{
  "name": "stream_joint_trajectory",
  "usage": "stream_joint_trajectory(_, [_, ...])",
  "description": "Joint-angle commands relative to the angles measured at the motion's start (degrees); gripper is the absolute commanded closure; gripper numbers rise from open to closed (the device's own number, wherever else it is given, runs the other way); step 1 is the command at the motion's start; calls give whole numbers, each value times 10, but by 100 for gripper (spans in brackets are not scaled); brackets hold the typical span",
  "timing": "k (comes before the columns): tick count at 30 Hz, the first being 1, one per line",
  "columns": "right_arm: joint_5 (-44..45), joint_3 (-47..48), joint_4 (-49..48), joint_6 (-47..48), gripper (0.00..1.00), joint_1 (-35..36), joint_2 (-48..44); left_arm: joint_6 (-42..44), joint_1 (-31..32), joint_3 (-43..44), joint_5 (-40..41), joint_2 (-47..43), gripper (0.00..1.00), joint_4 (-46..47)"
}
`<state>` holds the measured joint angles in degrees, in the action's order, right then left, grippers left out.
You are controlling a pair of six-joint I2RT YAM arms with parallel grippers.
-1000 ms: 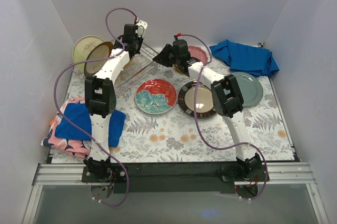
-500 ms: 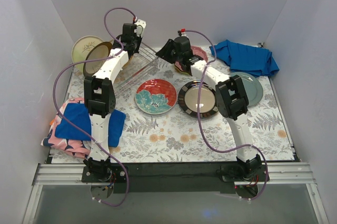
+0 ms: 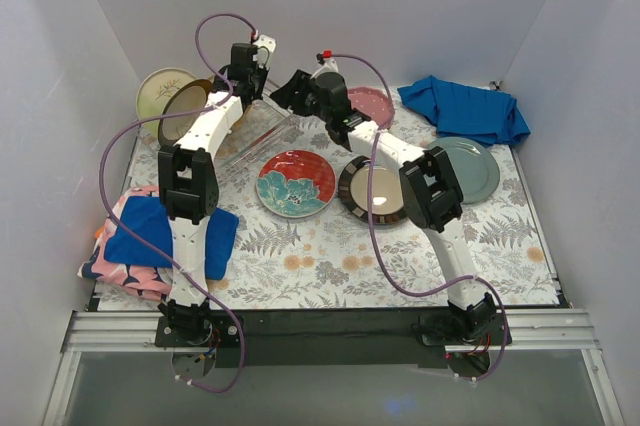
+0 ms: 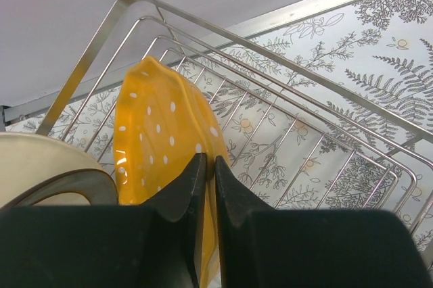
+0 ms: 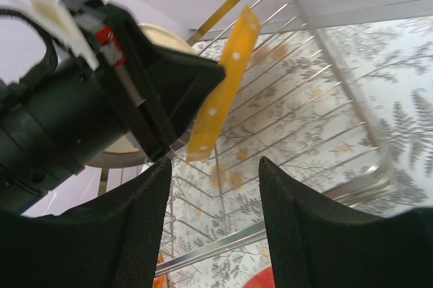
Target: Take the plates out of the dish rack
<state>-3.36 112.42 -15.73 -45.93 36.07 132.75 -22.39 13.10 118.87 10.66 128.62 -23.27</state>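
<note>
1. Seen from above, two white arms reach toward a wire rack (image 3: 258,131) at the far left of a fern-patterned desk (image 3: 330,246).
2. The left gripper (image 4: 206,159) has its jaws almost closed, pinching the rim of an orange plate (image 4: 159,132) with white dots. That plate stands on edge inside the rack.
3. The right gripper (image 5: 215,166) has its jaws about half open and holds nothing. It faces the orange plate edge-on, near the rack's side.
4. A cream plate (image 4: 40,156) and a brownish plate (image 3: 185,114) stand just beside the orange one. Whether both sit fully inside the rack is hard to tell.
5. Four plates lie flat on the desk: a floral plate (image 3: 295,183), a dark-rimmed plate (image 3: 375,191), a grey-teal plate (image 3: 470,168), and a pink plate (image 3: 372,101) partly hidden by the right arm.
6. The orange plate is probably stiff, glazed, slippery and breakable, with some weight. A thin pinch on the rim could let it swing or slip. A deeper bite over the rim, then a lift straight clear of the wires, seems safest.
</note>
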Motion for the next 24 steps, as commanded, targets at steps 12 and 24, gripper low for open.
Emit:
stream_joint_trajectory(12, [48,64,-159,0,35,52,92,0,-33,0,8,-81,100,20])
stream_joint_trajectory(24, [95,-11,-160,41,36,51,24,5,-32,-14,-106,-74,81,2])
